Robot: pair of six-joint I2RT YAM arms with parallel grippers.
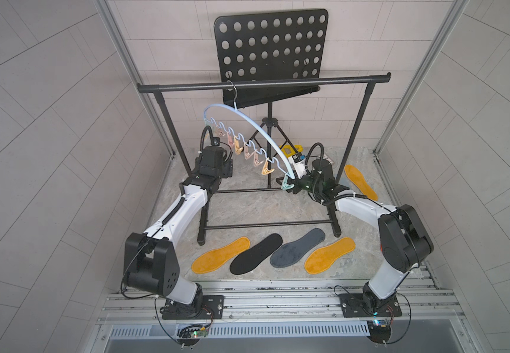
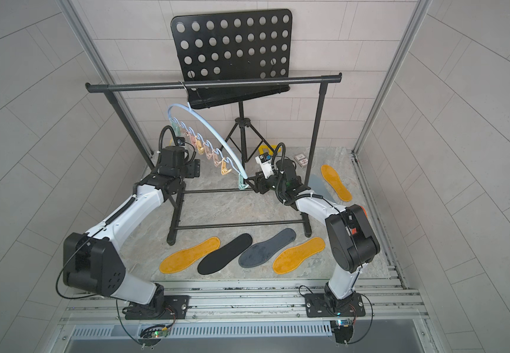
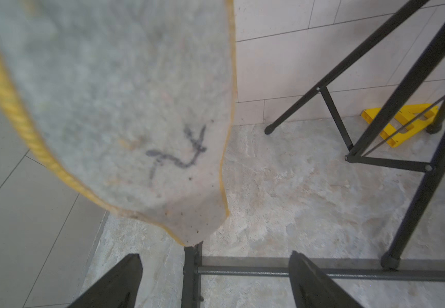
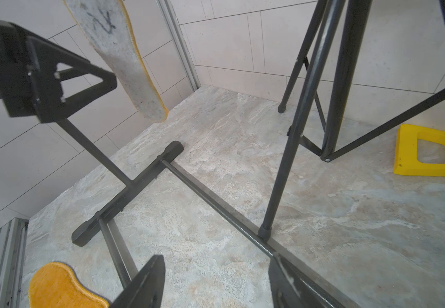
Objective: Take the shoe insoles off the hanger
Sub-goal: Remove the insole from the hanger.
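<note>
Left gripper (image 3: 216, 256) agape, empty, just under grey felt-backed, yellow-stitched foot-shaped insole (image 3: 114, 106) dangling at 10 o'clock end of pale blue arched plastic hanger (image 1: 266, 132); looks light, floppy: pinch low, tug downward.

rack bars (image 1: 262, 84) fence hanger (image 1: 256, 128), front floor open

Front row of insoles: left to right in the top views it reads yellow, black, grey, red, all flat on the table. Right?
Not quite: the last insole is yellow, not red, as both top views show. The yellow insole, black insole and grey insole come before it, all flat on the table.
</note>
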